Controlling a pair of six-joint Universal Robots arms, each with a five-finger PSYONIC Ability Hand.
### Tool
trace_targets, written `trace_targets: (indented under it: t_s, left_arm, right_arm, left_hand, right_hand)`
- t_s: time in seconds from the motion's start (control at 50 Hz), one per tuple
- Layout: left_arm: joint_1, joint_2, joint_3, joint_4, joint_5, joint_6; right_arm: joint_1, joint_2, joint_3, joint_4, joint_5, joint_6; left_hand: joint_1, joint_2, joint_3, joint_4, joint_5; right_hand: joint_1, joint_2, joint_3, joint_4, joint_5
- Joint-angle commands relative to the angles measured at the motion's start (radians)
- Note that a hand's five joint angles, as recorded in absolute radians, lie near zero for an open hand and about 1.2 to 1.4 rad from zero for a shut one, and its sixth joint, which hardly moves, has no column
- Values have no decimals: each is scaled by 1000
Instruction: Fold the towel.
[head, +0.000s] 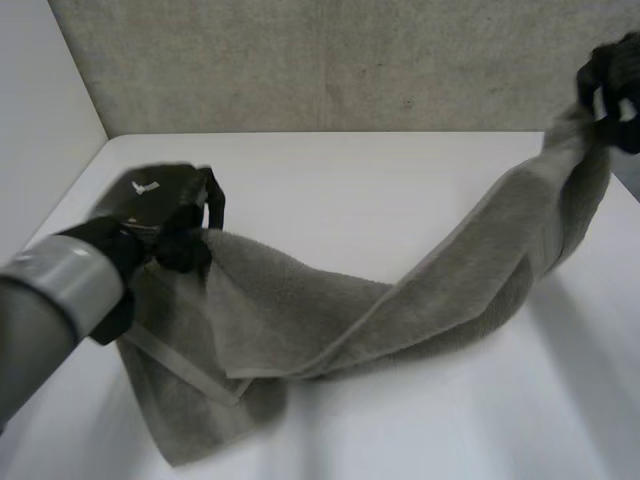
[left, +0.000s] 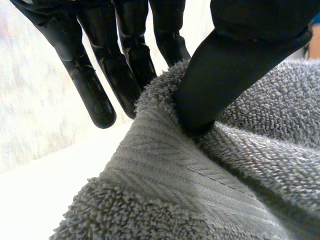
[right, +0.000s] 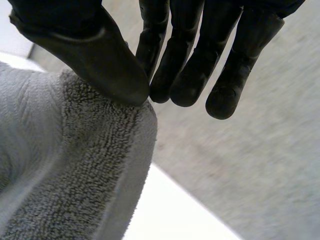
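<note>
The towel (head: 400, 300) is a grey-green terry cloth with a flat woven band (head: 175, 360) near one end. It hangs stretched between the two hands over the white bench (head: 350, 180). Its left end is gathered at the left hand (head: 165, 215), low over the near left part of the bench. From there a flap drops and lies in loose folds on the bench, with the band running slantwise across it. The middle of the cloth sags onto the bench, doubled lengthwise so that one long edge laps over the other. From that low point the towel climbs in a narrowing strip to the right hand (head: 612, 80), which holds the other end raised at the far right, clear of the bench.

In the left wrist view the thumb digs into a ridge of the pile and clamps it against the fingers (left: 127, 65) behind it. The ribbed band lies just below the thumb tip. One outer finger stands free beside the cloth.

In the right wrist view the right hand's fingers (right: 185, 75) are close together. The thumb pins the towel's top edge against them, and the cloth falls away beneath the palm.

The bench is smooth and plain white. Behind it stands a grey-beige, felt-like wall (head: 350, 60), and a white panel (head: 40, 100) closes the left side. The left arm (head: 50, 290) shows its grey joint at the near left.
</note>
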Motion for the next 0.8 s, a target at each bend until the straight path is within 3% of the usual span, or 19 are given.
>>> trace_targets:
  t_s: [0.02, 0.1, 0.18, 0.2, 0.22, 0.24, 0.26, 0.4, 0.52, 0.7, 0.8]
  left_arm:
    - [33, -456, 192, 69, 50, 4]
    - [31, -591, 323, 73, 45, 4]
    - [37, -695, 479, 76, 38, 0]
    - [37, -695, 502, 76, 36, -3]
    - [37, -695, 502, 76, 36, -3]
    - [37, -690, 507, 72, 35, -3]
    - [36, -666, 501, 69, 33, -3]
    - [22, -402, 259, 93, 38, -11]
    - [-32, -220, 21, 188, 42, 1]
    - [-153, -192, -128, 254, 33, 1]
    - [-171, -257, -116, 257, 33, 0]
  right_arm:
    - [187, 307, -81, -7, 140, -86]
    - [247, 436, -130, -54, 264, -87]
    - [264, 481, -133, -147, 314, -67]
    - [273, 488, -130, -185, 329, -50]
    - [280, 491, -121, -215, 337, -35]
    - [280, 491, -121, -216, 337, -34]
    - [283, 490, -113, -235, 344, -28]
    - [272, 450, -101, -289, 422, -25]
    - [267, 422, -76, -286, 420, -30]
    - [254, 353, -15, -286, 415, -28]
    - [257, 323, 10, -285, 413, -27]
  left_hand:
    - [212, 179, 180, 179, 201]
    - [212, 179, 180, 179, 201]
    - [157, 125, 126, 125, 147]
    - [-335, -367, -366, -367, -345]
    - [-340, -372, -371, -372, -350]
    - [-819, -852, -851, -852, -830]
    - [-961, -993, -992, -993, -971]
    - [-953, -986, -985, -986, -964]
    - [-930, -962, -961, -962, -940]
    - [-804, -836, -835, -836, -814]
    - [-771, -804, -803, -804, -782]
  right_hand:
    - [76, 55, 57, 55, 60]
    - [76, 55, 57, 55, 60]
    - [76, 55, 57, 55, 60]
    - [76, 55, 57, 55, 60]
    - [76, 55, 57, 55, 60]
    - [76, 55, 57, 55, 60]
    - [76, 55, 57, 55, 60]
    - [76, 55, 57, 55, 60]
    - [76, 55, 57, 55, 60]
    - [76, 55, 57, 55, 60]
    - [76, 55, 57, 55, 60]
